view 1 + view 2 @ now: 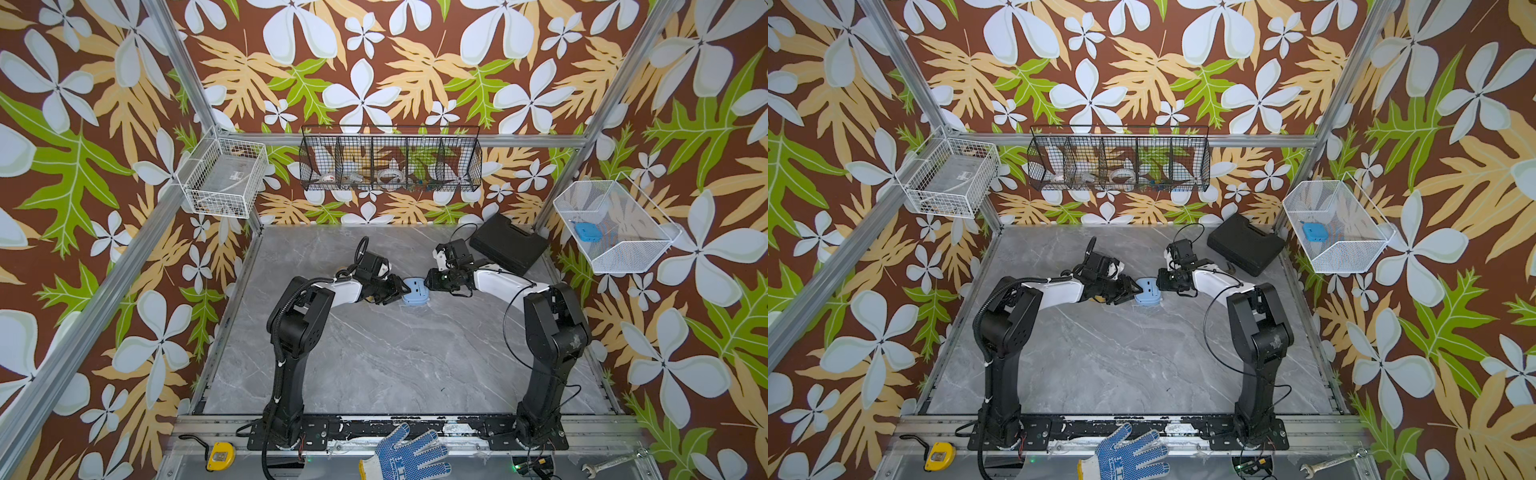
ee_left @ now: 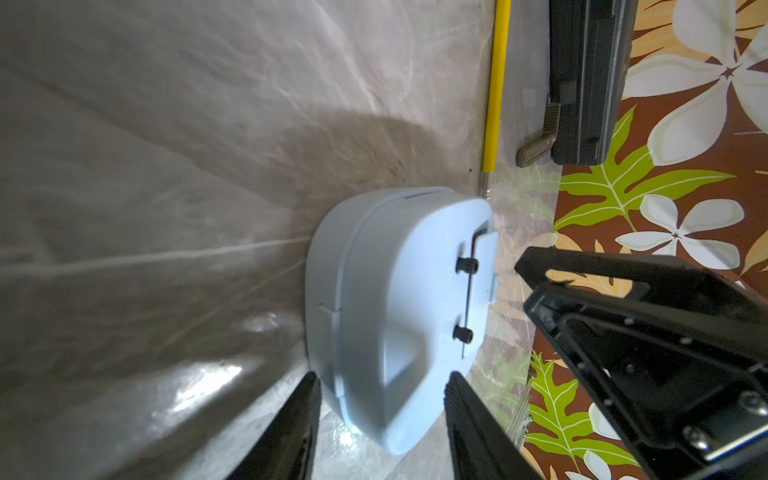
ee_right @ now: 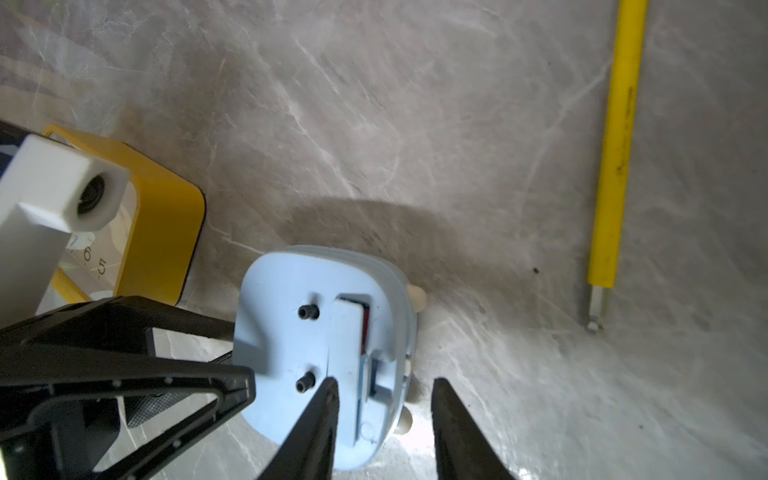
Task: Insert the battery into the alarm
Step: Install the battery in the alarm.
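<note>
Left gripper [image 2: 382,375] clamps the alarm [image 2: 395,291] (right gripper [image 3: 382,382] jaws apart).

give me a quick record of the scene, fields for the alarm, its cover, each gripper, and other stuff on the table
alarm: blue alarm face down on the marble table, back up
cover: battery cover ajar, something red showing beneath
left: left gripper closed on the blue alarm's end
right: right gripper open, one finger over the battery cover
other: yellow clock, black case
</note>
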You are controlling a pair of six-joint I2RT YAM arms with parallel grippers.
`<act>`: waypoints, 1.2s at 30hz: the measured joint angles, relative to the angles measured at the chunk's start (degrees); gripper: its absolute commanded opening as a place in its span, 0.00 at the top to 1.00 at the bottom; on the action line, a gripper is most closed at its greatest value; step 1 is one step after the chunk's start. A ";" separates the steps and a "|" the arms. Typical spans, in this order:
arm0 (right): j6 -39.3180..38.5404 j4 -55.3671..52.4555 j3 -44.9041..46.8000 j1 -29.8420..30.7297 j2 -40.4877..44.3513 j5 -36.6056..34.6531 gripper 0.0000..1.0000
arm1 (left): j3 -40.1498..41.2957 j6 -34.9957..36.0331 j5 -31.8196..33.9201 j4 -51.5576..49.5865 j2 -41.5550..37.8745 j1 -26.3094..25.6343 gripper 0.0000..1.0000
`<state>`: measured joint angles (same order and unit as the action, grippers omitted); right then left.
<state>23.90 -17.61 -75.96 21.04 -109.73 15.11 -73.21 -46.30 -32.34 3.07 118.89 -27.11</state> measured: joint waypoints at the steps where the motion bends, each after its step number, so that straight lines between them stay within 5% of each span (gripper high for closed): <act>1: 0.00 0.00 -0.02 0.07 -0.09 0.15 0.61 | 0.00 0.00 0.04 0.00 0.00 0.00 0.49; 36: 0.11 3.30 0.13 1.07 -2.64 2.49 0.96 | -0.55 0.00 0.15 -0.74 0.52 0.00 0.49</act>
<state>24.01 -14.31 -75.83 22.11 -112.38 17.61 -73.76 -46.30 -32.18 2.33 119.42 -27.11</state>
